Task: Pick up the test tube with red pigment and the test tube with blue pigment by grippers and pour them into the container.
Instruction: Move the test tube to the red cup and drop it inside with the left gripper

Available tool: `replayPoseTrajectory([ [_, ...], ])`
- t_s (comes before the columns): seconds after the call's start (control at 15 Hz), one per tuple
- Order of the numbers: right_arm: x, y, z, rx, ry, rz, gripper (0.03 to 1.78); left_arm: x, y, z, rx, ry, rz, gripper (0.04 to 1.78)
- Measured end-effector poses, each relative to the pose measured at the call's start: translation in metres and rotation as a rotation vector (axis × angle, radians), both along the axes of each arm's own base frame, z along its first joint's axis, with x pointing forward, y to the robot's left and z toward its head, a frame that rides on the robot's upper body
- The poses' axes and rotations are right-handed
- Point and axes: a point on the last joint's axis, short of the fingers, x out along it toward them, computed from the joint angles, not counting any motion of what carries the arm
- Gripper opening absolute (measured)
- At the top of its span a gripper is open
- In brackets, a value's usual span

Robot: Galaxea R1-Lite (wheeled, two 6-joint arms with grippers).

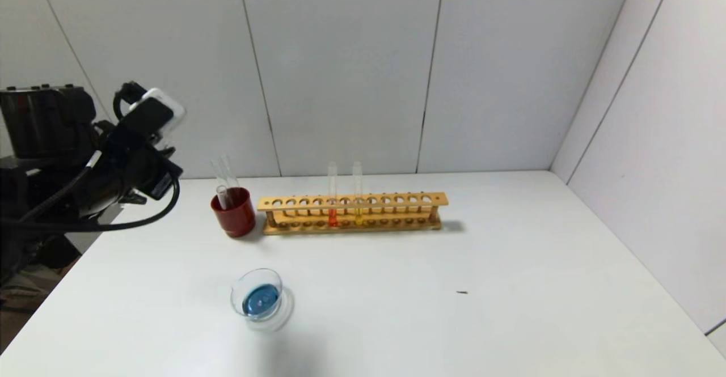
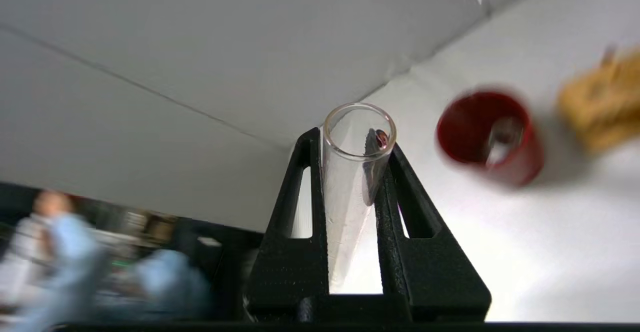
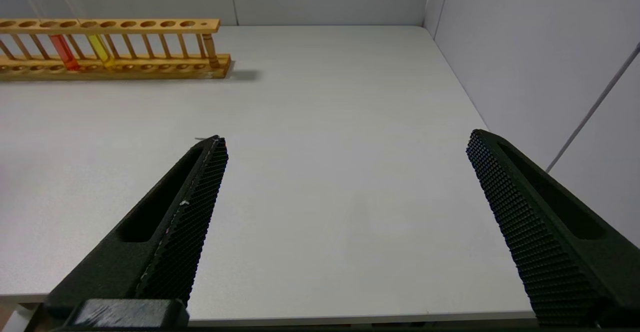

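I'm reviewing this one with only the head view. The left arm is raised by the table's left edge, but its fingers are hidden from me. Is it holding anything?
Observer: Yes. The left wrist view shows the left gripper shut on a slim clear glass tube, with no coloured liquid visible inside.
Operator: And the right gripper? It's not in my view at all.
Observer: The right wrist view shows the right gripper open and holding nothing, above the bare white table.
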Motion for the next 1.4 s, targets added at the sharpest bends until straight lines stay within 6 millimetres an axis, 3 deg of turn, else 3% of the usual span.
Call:
replayPoseTrajectory([
  [0.27, 0.000, 0.000, 0.000, 0.000, 0.000, 0.000, 1.75, 0.026, 0.005, 0.012, -0.407, -0.105, -0.030, 0.32],
  [0.47, 0.000, 0.000, 0.000, 0.000, 0.000, 0.000, 1.75, 0.037, 0.015, -0.002, -0.597, -0.072, -0.048, 0.32],
  [1.07, 0.000, 0.000, 0.000, 0.000, 0.000, 0.000, 1.75, 0.072, 0.021, -0.047, -0.637, -0.160, -0.079, 0.32],
  [1.4, 0.000, 0.000, 0.000, 0.000, 0.000, 0.000, 1.75, 0.084, 0.019, -0.071, -0.669, -0.093, -0.111, 0.32],
])
